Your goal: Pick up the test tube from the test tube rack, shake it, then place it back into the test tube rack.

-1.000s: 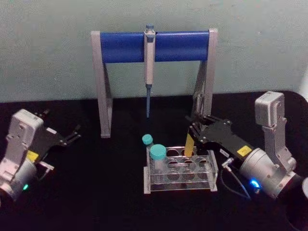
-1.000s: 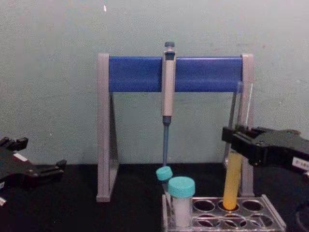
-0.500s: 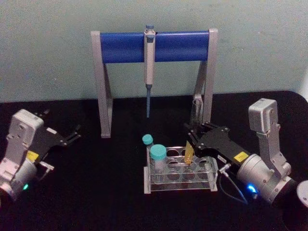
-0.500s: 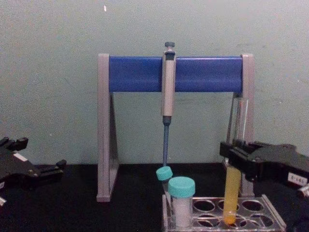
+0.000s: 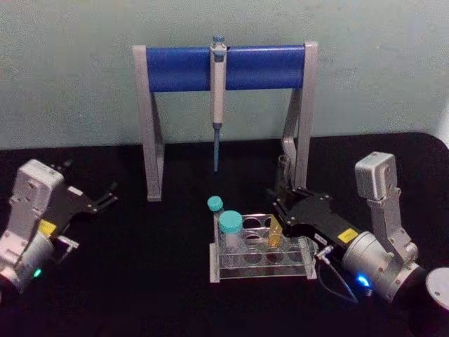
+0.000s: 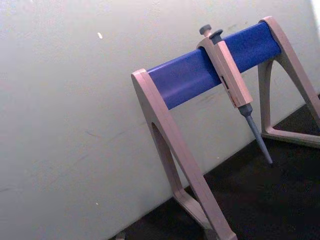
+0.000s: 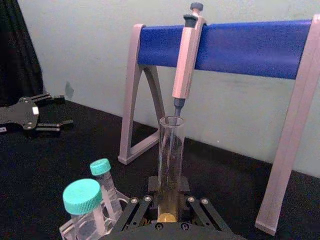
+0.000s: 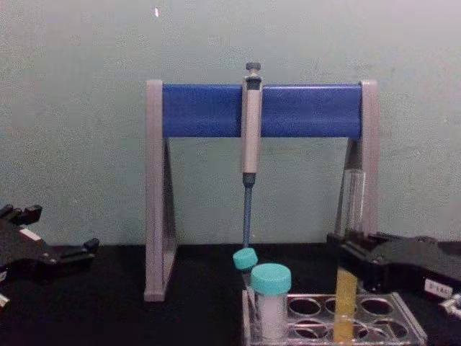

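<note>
The test tube [image 5: 275, 234] stands upright, its yellow-orange lower part sunk in a hole of the test tube rack [image 5: 261, 268], right of the rack's middle; which row, I cannot tell. The right hand [image 5: 280, 208] is closed on the tube's glass just above the rack, reaching in from the right edge of the desk [image 5: 161, 281]. Two teal-capped tubes [image 5: 229, 225] stand at the rack's left end. Toward the desk's back edge a pipette [image 5: 218, 84] hangs on the grey-and-blue stand [image 5: 179, 68]. The left hand [image 5: 102, 199] is near the left edge, spread open and empty.
</note>
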`<state>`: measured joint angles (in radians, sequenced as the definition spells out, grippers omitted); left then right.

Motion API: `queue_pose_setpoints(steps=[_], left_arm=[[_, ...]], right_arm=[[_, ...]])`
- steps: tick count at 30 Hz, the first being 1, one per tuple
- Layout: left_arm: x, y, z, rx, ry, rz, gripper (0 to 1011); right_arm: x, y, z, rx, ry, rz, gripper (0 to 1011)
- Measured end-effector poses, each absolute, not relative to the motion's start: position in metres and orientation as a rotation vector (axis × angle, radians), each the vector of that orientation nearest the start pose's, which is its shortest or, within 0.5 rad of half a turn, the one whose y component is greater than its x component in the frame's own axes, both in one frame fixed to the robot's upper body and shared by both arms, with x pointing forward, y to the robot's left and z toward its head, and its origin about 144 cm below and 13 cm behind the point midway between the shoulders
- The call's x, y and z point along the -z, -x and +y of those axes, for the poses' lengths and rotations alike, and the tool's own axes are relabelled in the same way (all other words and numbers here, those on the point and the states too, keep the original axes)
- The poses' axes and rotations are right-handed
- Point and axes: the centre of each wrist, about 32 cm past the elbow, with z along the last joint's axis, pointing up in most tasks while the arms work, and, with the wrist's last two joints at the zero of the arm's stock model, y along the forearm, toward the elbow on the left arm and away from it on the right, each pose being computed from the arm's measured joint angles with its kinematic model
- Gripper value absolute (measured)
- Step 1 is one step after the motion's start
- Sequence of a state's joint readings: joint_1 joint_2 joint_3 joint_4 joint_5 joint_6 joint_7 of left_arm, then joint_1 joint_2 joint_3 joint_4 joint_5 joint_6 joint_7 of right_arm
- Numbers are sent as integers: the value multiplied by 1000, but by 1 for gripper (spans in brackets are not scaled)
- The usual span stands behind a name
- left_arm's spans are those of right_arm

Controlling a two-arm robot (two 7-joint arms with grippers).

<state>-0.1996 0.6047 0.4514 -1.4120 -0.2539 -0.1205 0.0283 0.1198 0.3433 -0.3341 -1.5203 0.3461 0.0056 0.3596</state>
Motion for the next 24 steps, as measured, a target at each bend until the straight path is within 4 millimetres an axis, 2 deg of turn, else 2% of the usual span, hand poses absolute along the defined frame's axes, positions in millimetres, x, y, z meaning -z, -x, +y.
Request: queue_pose_setpoints(steps=[24], left_arm=[[-1140,-489,310,-1248,-304,-285,1010]], right_arm=[[-1139,-479,-232,919,66,48,232]])
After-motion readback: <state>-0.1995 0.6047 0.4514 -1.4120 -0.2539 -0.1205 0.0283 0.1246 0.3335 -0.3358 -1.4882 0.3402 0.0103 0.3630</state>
